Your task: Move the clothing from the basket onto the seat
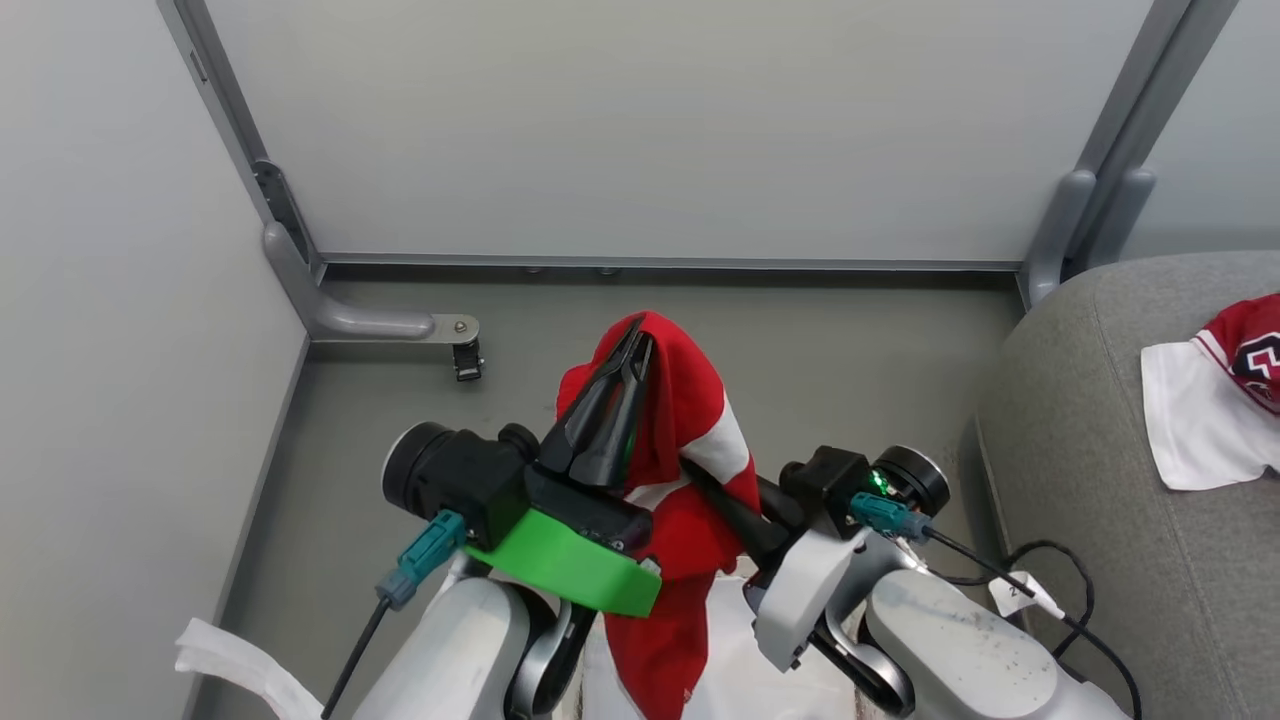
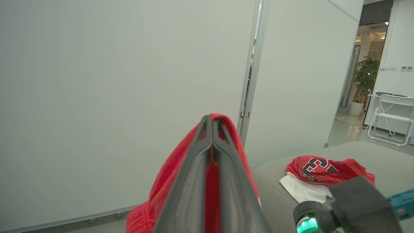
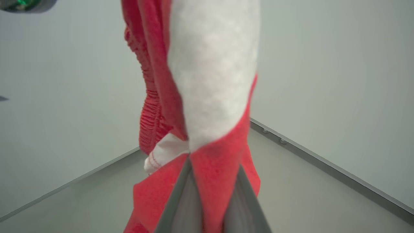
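The red shorts (image 1: 680, 420) with white stripes hang in the air in front of me, held from both sides. My left gripper (image 1: 640, 335) is shut on their top fold, and red cloth shows between its closed fingers (image 2: 197, 181). My right gripper (image 1: 700, 475) is shut on the shorts lower down, with red fabric (image 3: 210, 181) pinched between its fingers (image 3: 179, 200). The red jersey (image 1: 1240, 370) with white sleeve and black number lies on the grey seat (image 1: 1100, 450) at the right, and in the left wrist view it is the jersey (image 2: 323, 168) on the seat (image 2: 362, 152). My arms partly hide the basket.
Grey partition walls enclose the floor ahead and to the left, with a metal foot and caster (image 1: 465, 355). A strip of white sheet (image 1: 235, 660) lies at the lower left. A black cable (image 1: 1050, 580) loops beside the seat. A white folding chair (image 2: 394, 113) stands to the right of the doorway.
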